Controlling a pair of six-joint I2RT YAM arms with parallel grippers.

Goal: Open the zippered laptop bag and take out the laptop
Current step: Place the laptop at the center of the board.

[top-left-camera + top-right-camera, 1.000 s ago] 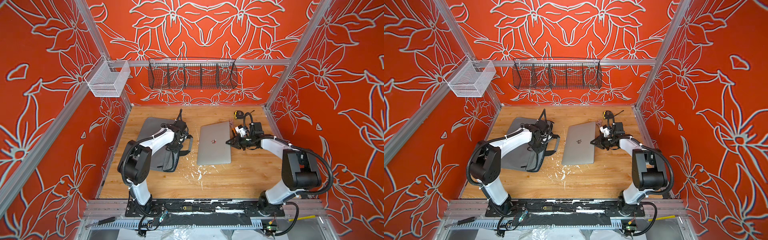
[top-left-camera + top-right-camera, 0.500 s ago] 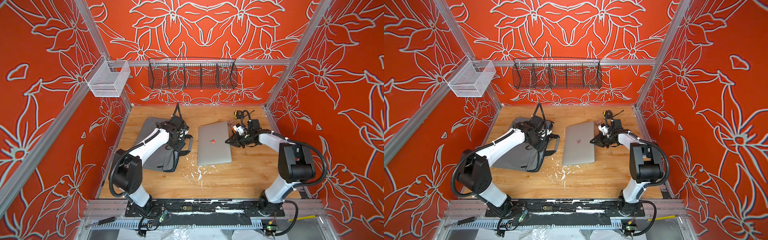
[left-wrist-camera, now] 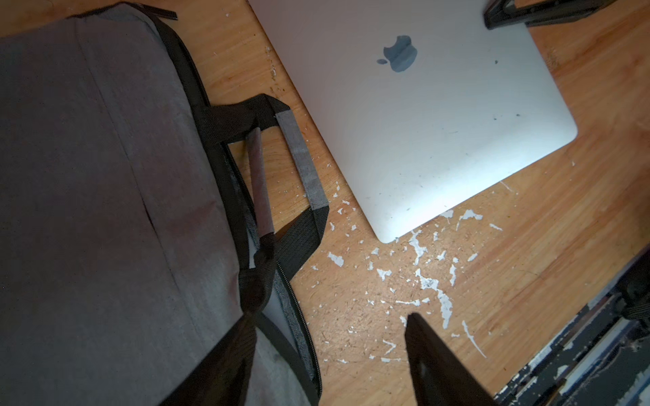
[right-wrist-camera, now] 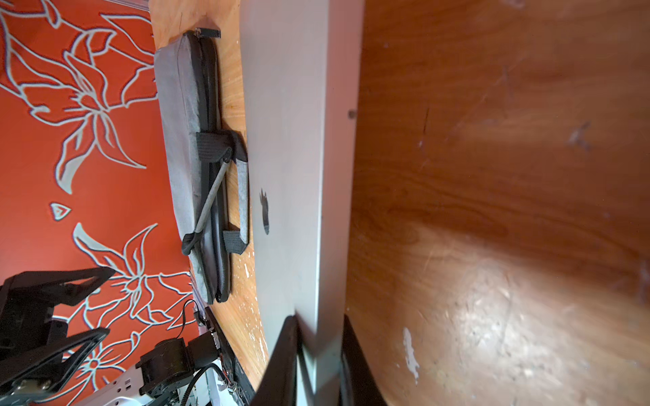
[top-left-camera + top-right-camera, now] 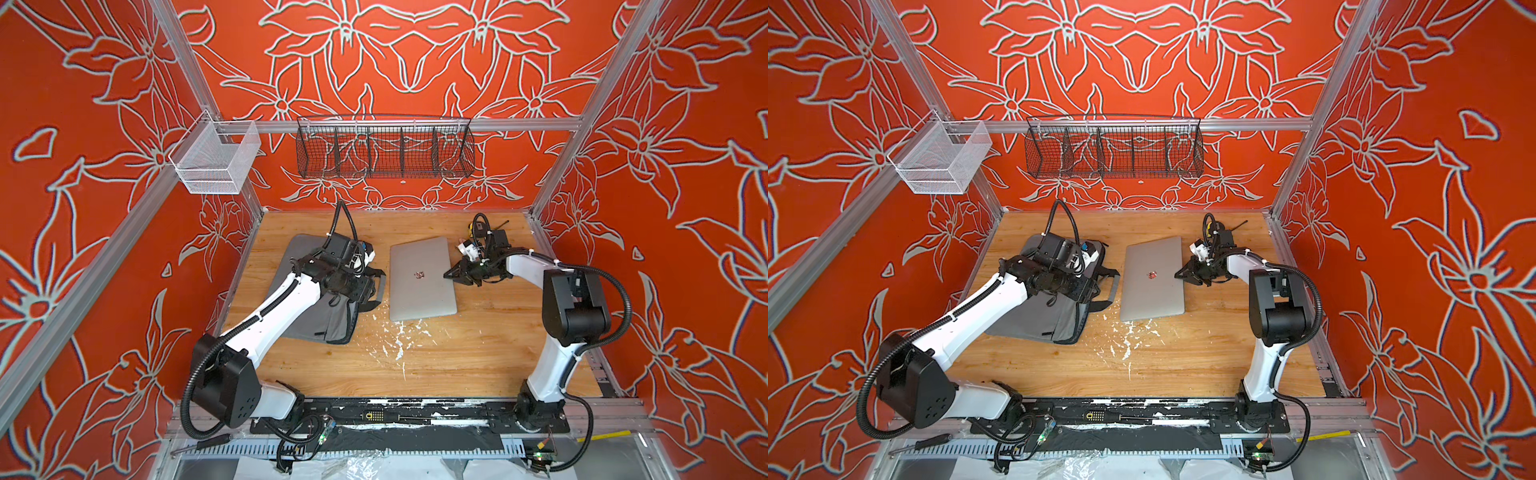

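Bimanual cell seen from above and from both wrists. The wooden worktop (image 5: 457, 357) carries the zippered laptop bag (image 5: 328, 322) toward the left arm's side. The laptop (image 5: 422, 286) lies lid-up just beside the bag, wholly outside it and not touching it. The right end effector (image 4: 318, 320) is clamped on the laptop's right-hand edge, one jaw above and one below. We can see a strip of the underside in the right wrist view, so we judge that edge to be raised slightly. The left end effector (image 4: 105, 300) hangs over the bag's handle side with its jaws apart and nothing between them. A second ago it was nearly closed at that same edge, so we take the bag to have just been let go. The left arm's elbow has since swung outward and toward the near rail. The laptop and the right grip look almost unchanged. We judge the extraction done, with only the laptop's release outstanding. The strap handles (image 3: 302, 158) lie slack, the zipper (image 3: 292, 302) gapes, and the Apple logo (image 3: 399, 52) faces up.
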